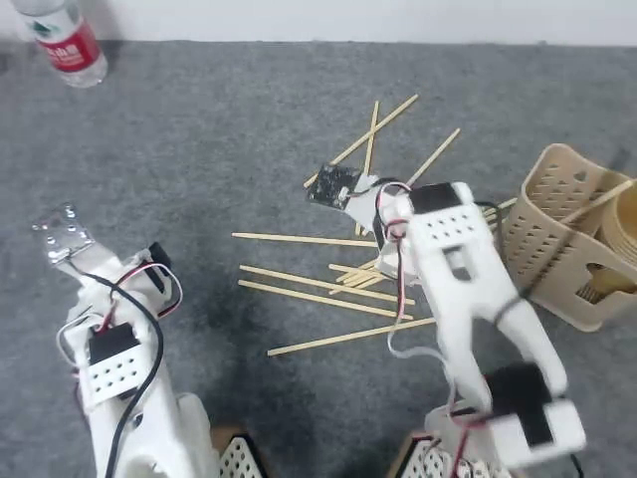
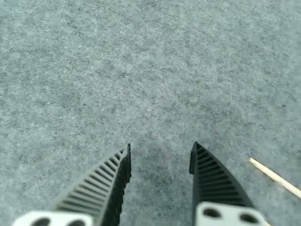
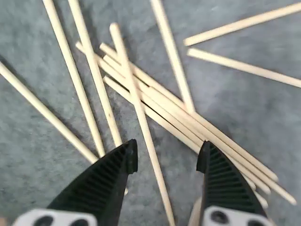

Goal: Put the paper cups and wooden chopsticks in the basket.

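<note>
White plastic right arm (image 1: pixel 458 269) is stretched over the scatter of pale wooden chopsticks (image 1: pixel 348 277) on the grey carpet-like table cover (image 1: pixel 199 149). Right gripper (image 3: pixel 168 146): black ribbed jaws spread apart, nothing pinched, hanging just above a tight bundle of chopsticks (image 3: pixel 188 122) lying side by side. One loose chopstick (image 3: pixel 141 122) lies across that bundle and runs through the gap between the jaws. It looks lined up for a pinch on that stick, probably because it sits on top and is the easiest to lift free. Cannot tell if the jaw tips touch the cover.

Left gripper (image 2: pixel 161 148): jaws also spread, empty, over bare cover, with the thin end of one chopstick (image 2: pixel 275 176) near it. White left arm (image 1: pixel 114 358) sits at the near left of the table, well apart from the pile, likely parked there to stay out of the other arm's way.

Beige slotted plastic basket (image 1: pixel 557 259) stands at the right side of the table, just beside the right arm, so the carry from the pile is short. A stack of tan paper cups (image 1: pixel 619 231) sits inside it, with one slanted chopstick (image 1: pixel 597 202) poking over the rim. The cups part looks done, but most sticks are not yet in.

Risk: the bundled sticks touch each other, so closing could catch two or roll the top one away.

Clear plastic bottle with red label (image 1: pixel 65 40) stands at the far left corner, not part of the task.
</note>
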`<state>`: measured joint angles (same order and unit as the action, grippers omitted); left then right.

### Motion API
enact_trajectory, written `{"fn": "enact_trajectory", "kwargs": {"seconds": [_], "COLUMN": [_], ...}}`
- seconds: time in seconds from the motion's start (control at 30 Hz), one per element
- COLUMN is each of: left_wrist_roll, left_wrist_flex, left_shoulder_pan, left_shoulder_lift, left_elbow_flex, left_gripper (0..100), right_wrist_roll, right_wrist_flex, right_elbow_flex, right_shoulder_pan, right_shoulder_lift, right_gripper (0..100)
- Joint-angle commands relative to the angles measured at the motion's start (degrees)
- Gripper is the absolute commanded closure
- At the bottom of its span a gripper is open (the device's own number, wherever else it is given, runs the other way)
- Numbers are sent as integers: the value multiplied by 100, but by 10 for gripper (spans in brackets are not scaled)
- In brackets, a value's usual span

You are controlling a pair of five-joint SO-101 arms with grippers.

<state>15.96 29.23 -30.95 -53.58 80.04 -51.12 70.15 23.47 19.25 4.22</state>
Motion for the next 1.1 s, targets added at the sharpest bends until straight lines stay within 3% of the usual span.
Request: {"fn": "enact_trajectory", "kwargs": {"seconds": [0.0,0.27,0.57,0.87,1.07], "left_wrist_roll": [53,53,53,53,53], "left_wrist_flex": [-229,-237,-237,-237,-229], "left_shoulder_pan": [-9,0,0,0,0], "left_shoulder_lift": [-53,-53,-53,-53,-53], "left_elbow_flex": [-48,-48,-48,-48,-48], "left_gripper": [805,805,805,805,805], "right_wrist_roll": [-316,-809,-897,-905,-1187], "right_wrist_flex": [-426,-866,-971,-1358,-1305], "right_elbow_flex": [-53,-53,62,158,185], "right_shoulder_pan": [-224,-690,-681,-593,-576], "right_shoulder_lift": [-497,-1156,-1455,-1464,-1464], "right_gripper": [790,790,795,941,821]}}
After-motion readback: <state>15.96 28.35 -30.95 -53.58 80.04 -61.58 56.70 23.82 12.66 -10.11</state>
